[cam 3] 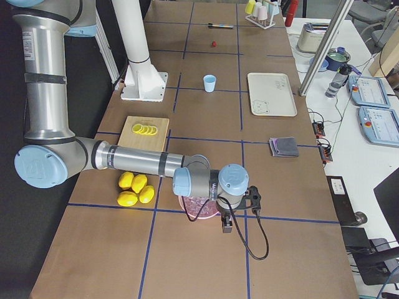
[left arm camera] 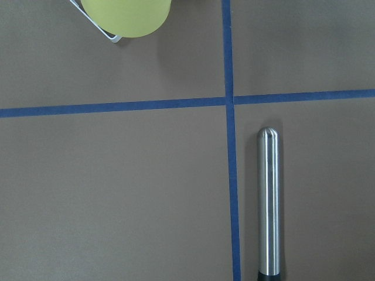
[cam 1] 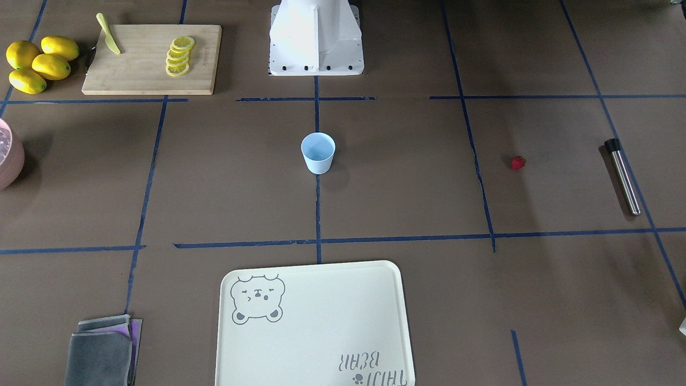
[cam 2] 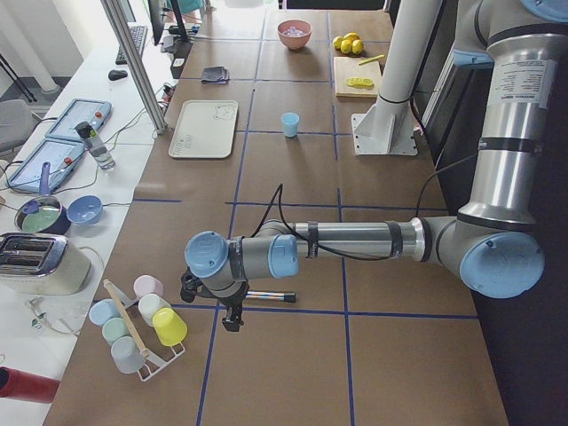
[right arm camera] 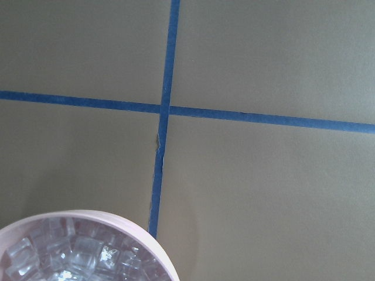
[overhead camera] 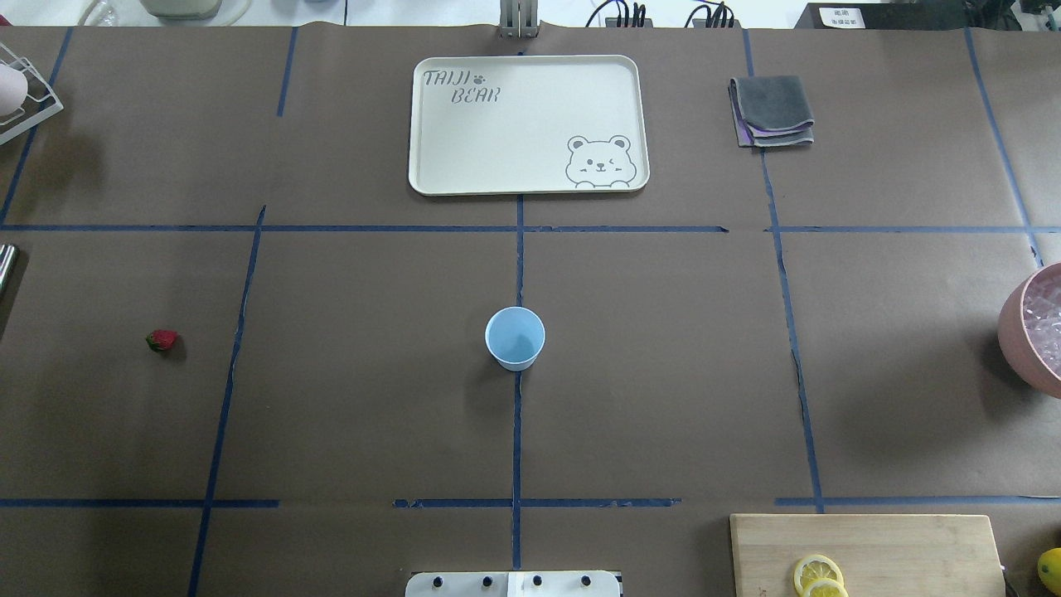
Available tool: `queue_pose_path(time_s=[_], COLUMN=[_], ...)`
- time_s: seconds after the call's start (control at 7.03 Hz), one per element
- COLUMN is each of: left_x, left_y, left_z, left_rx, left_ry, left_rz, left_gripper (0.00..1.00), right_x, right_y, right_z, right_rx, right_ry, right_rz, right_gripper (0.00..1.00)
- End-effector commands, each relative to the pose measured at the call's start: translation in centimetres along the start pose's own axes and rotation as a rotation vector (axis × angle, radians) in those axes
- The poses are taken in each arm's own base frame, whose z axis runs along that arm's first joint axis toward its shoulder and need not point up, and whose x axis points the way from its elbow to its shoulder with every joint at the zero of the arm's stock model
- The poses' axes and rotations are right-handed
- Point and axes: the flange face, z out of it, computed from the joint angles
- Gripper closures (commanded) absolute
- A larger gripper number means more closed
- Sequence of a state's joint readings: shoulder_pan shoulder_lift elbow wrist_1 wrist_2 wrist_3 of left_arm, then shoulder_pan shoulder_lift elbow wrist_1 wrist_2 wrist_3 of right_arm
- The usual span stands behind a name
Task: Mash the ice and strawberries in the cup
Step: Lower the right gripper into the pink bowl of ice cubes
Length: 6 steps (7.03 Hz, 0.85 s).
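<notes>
1. The cup (overhead camera: 515, 338) stands upright and empty in the middle of the table, on a blue tape line. Bare brown paper lies wide on every side of it.
2. The strawberry (overhead camera: 162, 339) lies alone, well to the left of the cup. Farther left, near the table's left end, lies a metal rod (cam 1: 623, 177) with a black tip.
3. The ice (right arm camera: 70, 254) fills a pink bowl (overhead camera: 1024, 332) at the right end, well apart from the cup.
4. The left gripper (cam 2: 232, 318) hangs over the paper just beside the rod, near a rack of cups (cam 2: 142, 324). Its fingers are wide apart.
5. The right gripper (cam 3: 227, 224) hangs at the bowl's outer rim. Its fingers are wide apart too.
6. A cream tray (overhead camera: 439, 124) on the far side reads "TAIJI BEAR" beside a bear drawing. A folded grey cloth (overhead camera: 772, 110) lies to its right.
7. A cutting board (cam 1: 144, 75) at the near right carries lemon slices (cam 1: 178, 56). Its small print is too small to read.
</notes>
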State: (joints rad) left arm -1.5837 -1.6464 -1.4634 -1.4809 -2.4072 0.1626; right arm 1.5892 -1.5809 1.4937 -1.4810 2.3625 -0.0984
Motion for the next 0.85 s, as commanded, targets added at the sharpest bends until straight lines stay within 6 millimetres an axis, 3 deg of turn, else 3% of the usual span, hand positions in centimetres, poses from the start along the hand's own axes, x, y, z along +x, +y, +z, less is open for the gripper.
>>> queue_pose_path(time_s=[0.0,0.28,0.43,0.71], left_x=[0.1,0.5,1.0,1.5], left_y=[-0.1,0.0,0.3,0.5], left_z=[-0.1,-0.5,-0.9,-1.4], left_rx=[0.003,0.010,0.018,0.028], left_ry=[-0.001,0.000,-0.003,-0.005], left_rz=[0.002,0.010,0.017,0.027], left_gripper=[0.00,0.00,0.00,0.00], right_x=[-0.8,-1.6,-2.2,-4.1], right_y=[-0.9,-1.5,-2.6,-2.8], right_z=[-0.9,-1.7,-1.9,-2.1], right_rx=[0.020,0.035,0.038,0.040], right_ry=[0.004,-0.003,-0.035,-0.194], right_rz=[-0.022,-0.022,0.064,0.102], right_gripper=[0.00,0.00,0.00,0.00])
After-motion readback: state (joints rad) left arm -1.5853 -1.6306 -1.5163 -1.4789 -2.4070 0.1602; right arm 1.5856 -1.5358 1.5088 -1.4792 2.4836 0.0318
